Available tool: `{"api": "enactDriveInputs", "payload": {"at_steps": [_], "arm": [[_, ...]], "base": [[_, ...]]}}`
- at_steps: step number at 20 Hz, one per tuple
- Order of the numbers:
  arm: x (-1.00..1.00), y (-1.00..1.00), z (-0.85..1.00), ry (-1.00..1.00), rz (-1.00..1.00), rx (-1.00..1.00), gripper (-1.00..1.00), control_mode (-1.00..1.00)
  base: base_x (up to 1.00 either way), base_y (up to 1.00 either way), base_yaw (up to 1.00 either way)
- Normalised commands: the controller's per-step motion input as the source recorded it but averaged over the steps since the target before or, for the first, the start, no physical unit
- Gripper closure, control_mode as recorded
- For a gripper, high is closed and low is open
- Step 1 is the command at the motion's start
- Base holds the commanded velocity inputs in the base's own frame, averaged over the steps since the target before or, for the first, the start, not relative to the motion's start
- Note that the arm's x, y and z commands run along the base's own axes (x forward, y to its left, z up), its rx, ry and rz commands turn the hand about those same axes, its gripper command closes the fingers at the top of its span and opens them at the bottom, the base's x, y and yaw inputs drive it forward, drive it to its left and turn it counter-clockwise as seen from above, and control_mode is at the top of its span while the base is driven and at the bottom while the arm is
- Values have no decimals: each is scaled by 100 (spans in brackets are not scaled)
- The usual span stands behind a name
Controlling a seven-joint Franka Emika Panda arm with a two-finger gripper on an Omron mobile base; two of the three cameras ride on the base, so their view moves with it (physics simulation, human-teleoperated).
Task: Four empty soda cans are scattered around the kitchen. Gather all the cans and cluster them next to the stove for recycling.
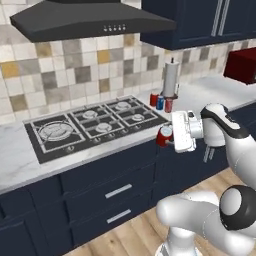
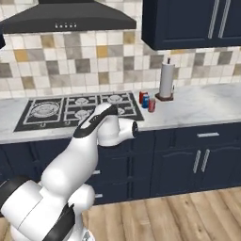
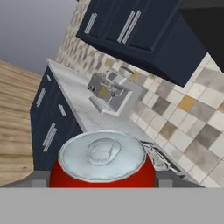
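Note:
My gripper (image 1: 166,136) is shut on a red soda can (image 1: 163,135), held in the air just off the counter's front edge, by the right front corner of the stove (image 1: 95,125). In the hand view this can (image 3: 103,162) sits between my fingertips with its silver top facing the camera. Three more cans stand close together on the counter right of the stove: a red one (image 1: 154,100), a blue one (image 1: 160,103) and another red one (image 1: 168,105). The same three appear in the right base view as red (image 2: 142,97), blue (image 2: 146,101) and red (image 2: 151,105), beside the stove (image 2: 80,109).
A tall white paper towel roll (image 1: 171,78) stands just behind the three cans. A dark range hood (image 1: 90,22) hangs over the stove. A red object (image 1: 242,65) sits at the far right of the counter. Navy cabinets and drawers (image 1: 115,192) run below.

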Motion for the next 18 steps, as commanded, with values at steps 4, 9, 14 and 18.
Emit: {"api": "enactDriveInputs", "payload": {"at_steps": [4,9,14,18], "arm": [[0,0,0,0,0,0,100,100],[0,0,0,0,0,0,100,100],[0,0,0,0,0,0,100,100],[0,0,0,0,0,0,100,100]], "base": [[65,-67,-3],[56,-60,0],[40,-52,7],[30,-30,22]]}}
